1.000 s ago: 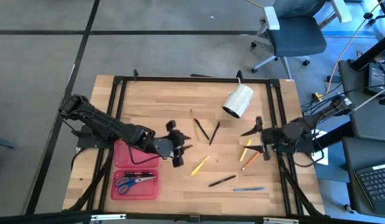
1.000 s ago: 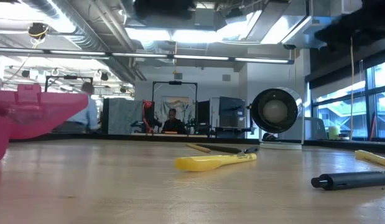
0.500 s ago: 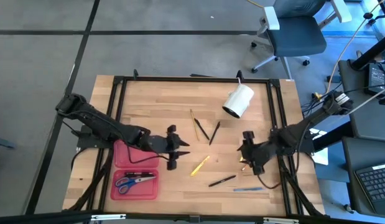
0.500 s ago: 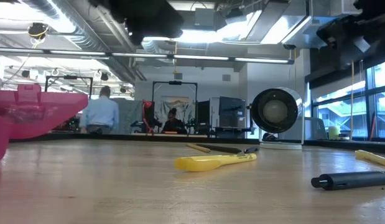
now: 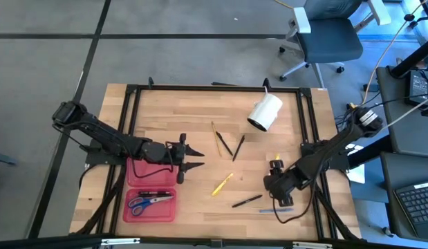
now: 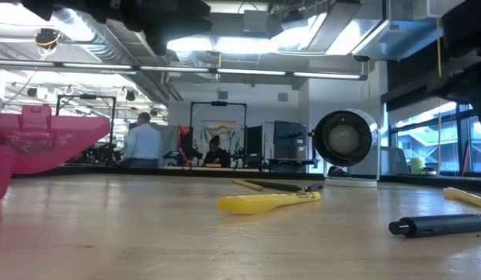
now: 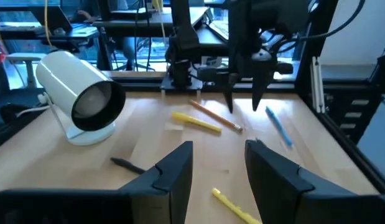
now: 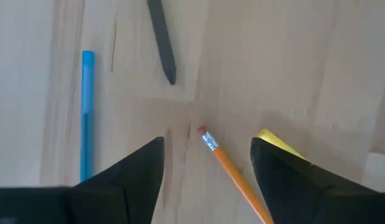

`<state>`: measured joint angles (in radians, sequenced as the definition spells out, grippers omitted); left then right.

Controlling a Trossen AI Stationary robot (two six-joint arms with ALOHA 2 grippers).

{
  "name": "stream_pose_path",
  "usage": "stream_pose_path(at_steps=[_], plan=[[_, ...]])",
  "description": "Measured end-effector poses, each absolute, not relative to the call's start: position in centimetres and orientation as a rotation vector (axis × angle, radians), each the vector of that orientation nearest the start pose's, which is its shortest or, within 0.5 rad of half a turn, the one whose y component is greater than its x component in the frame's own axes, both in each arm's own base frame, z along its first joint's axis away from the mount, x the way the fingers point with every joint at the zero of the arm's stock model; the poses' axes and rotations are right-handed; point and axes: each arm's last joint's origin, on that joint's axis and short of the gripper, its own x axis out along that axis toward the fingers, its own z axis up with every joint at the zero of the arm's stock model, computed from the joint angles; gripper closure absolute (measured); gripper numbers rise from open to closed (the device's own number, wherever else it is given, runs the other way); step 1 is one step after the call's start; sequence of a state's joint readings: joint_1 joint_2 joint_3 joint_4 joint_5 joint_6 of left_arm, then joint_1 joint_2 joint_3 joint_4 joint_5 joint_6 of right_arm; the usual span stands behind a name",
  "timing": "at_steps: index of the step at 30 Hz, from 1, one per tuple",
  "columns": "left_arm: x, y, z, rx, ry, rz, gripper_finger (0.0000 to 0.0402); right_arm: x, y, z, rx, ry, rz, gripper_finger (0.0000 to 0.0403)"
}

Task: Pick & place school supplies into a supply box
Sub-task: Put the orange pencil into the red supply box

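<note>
A: Two pincers, both with fingers spread and nothing between them. The right pincer points down over the worktop, above an orange pencil whose eraser end lies in the gap between its fingers.

B: What lies around that pencil?

A: A yellow pen just beside it, a blue pen off to one side and a black pen farther ahead. From above, the blue pen and black pen lie near the worktop's front edge, close to the right pincer.

B: And the left pincer?

A: The left pincer hangs at the right edge of the red case, fingers pointing toward the middle of the worktop. Its wrist view shows its fingers apart, with the white cylinder ahead and the right arm beyond.

B: What is in the case?

A: Blue-handled scissors in the near half, a dark pen between the halves. Another yellow pen lies between the two pincers, and one thin pencil and two black pens sit near the cylinder.

B: Anything behind?

A: A person stands in the room beyond.
</note>
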<state>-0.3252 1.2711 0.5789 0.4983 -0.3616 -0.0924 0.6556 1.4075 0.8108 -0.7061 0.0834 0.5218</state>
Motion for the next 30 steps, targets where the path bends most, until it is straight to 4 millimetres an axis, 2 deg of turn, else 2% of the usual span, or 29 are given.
stream_pose_path(at_steps=[8,17,30], plan=[[25.2,-7.4,22.7,-0.013,0.182,0.047,0.0262,19.5,14.7,17.3,0.01,1.332,0.094,0.0161],[25.2,-7.4,22.7,0.005,0.182,0.049,0.0263,19.8,14.9,15.7,-0.17,1.375,0.189,0.0161],[25.2,-7.3,22.7,0.056,0.183,0.061,0.0263,20.2,15.2,14.0,-0.273,1.417,0.221,0.0161]])
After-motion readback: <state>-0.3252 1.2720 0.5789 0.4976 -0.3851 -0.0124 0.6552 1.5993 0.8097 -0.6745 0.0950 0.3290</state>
